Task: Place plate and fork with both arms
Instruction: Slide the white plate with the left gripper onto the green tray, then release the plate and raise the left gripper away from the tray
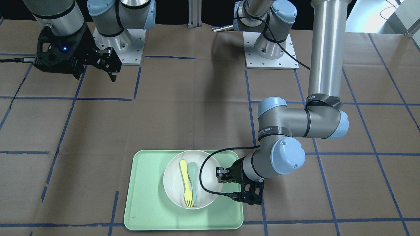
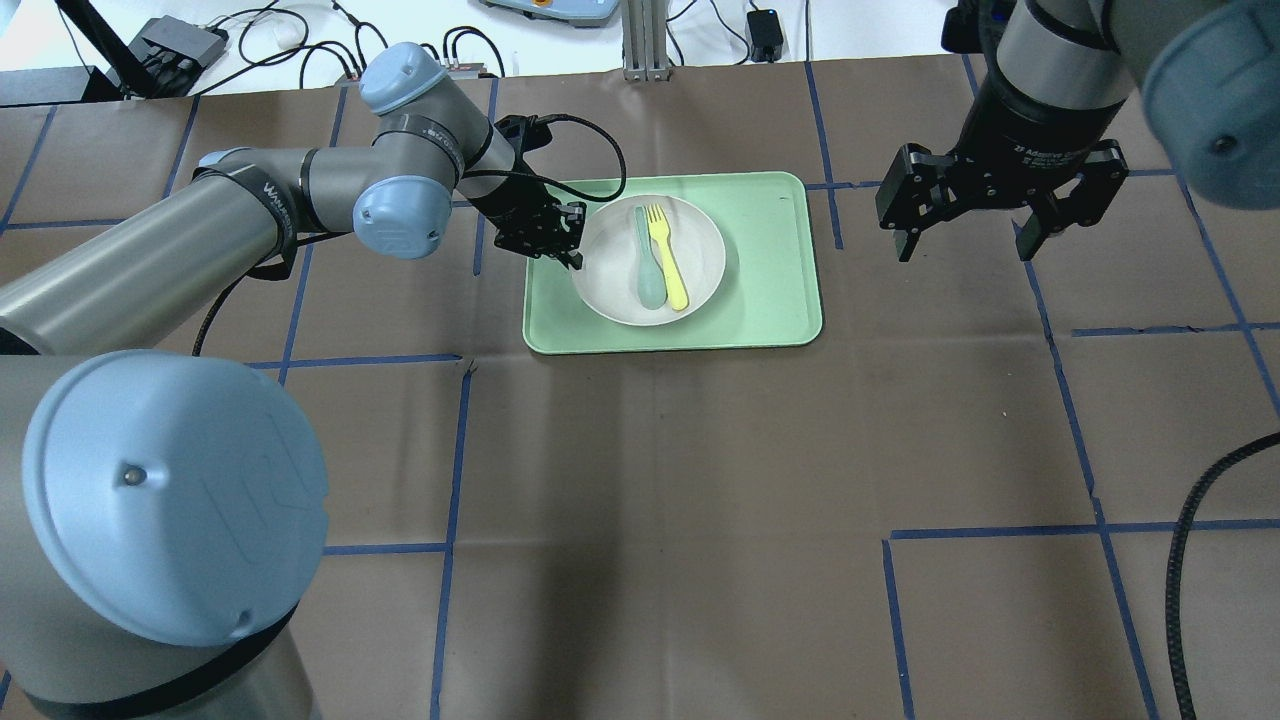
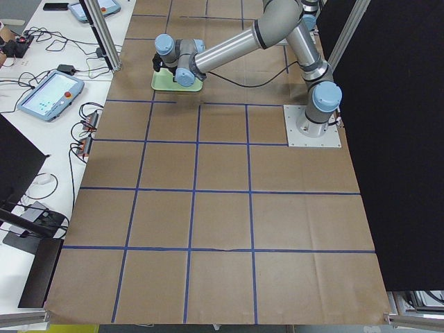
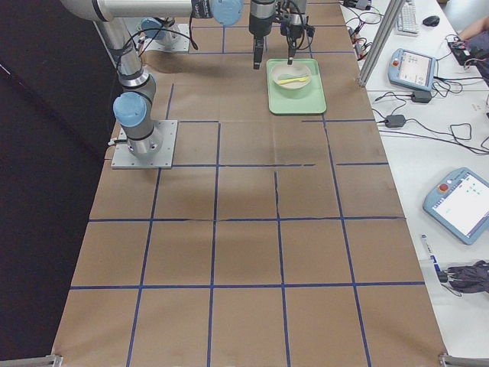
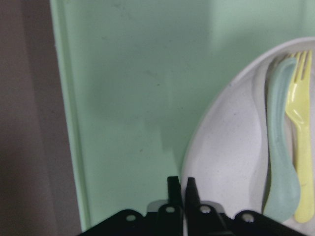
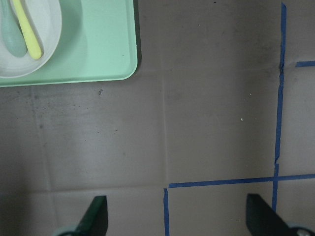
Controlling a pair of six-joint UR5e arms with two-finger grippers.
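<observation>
The off-white plate (image 1: 175,193) is held just above the mint-green tray (image 1: 147,196). The pale-yellow fork (image 1: 186,183) rests in it beside a grey-green spoon (image 1: 194,183). My left gripper (image 1: 219,175) is low at the plate's rim on the robot's left side. In the left wrist view the gripper (image 5: 181,189) has its fingers pinched together on the rim of the plate (image 5: 231,162). In the overhead view the left gripper (image 2: 578,235) touches the plate (image 2: 615,290) that holds the fork (image 2: 665,255). My right gripper (image 2: 965,245) hangs open and empty above the paper, right of the tray.
The tray (image 2: 770,280) sits at the far middle of the brown paper-covered table, which is marked with blue tape lines. The right wrist view shows the tray's corner (image 6: 98,59) and bare paper below the right gripper's open fingers (image 6: 96,216). The arm bases (image 1: 269,49) stand at the robot's side.
</observation>
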